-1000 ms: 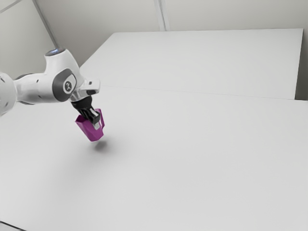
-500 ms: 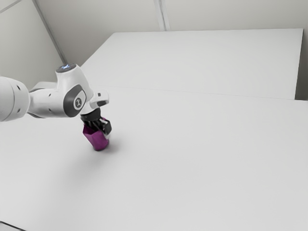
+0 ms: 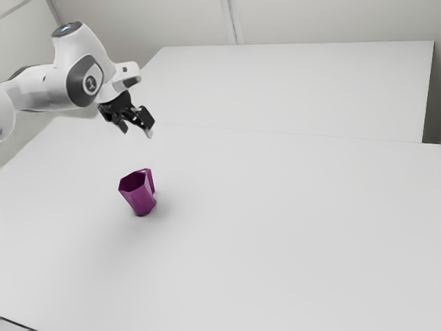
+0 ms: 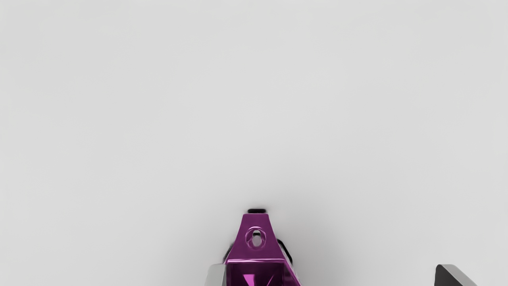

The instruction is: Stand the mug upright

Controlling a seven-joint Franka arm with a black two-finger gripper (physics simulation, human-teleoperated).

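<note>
Toward the exterior view's left, the white arm (image 3: 45, 89) reaches in over the pale table (image 3: 275, 241), and I have the black gripper (image 3: 137, 132) raised well above the surface. Its two fingers stand spread, a clear gap between them with nothing held. Below them, apart from both tips, the purple mug (image 3: 141, 200) sits on the table, base down and mouth up. Faceted sides, wider at the rim than at the foot; from this angle the outline slants, rim toward the exterior view's left and foot toward its right. Handle (image 3: 149, 181) on the side facing the exterior view's right. Soft shadow on the table around the foot. Beyond a thin seam lies another pale flat surface (image 3: 296, 86), with a light wall (image 3: 331, 17) behind it. Wrist view next: I look down past the gripper (image 4: 332, 275), its fingertips far apart, the mug's body partly cut off by the frame edge. One finger overlaps the side of the mug's rim in my line of sight; the other is well away from it, over pale table. Part of the dark purple interior is visible. The handle juts outward from the rim, a small oval detail on its upper face, with dark edging showing past its end.
</note>
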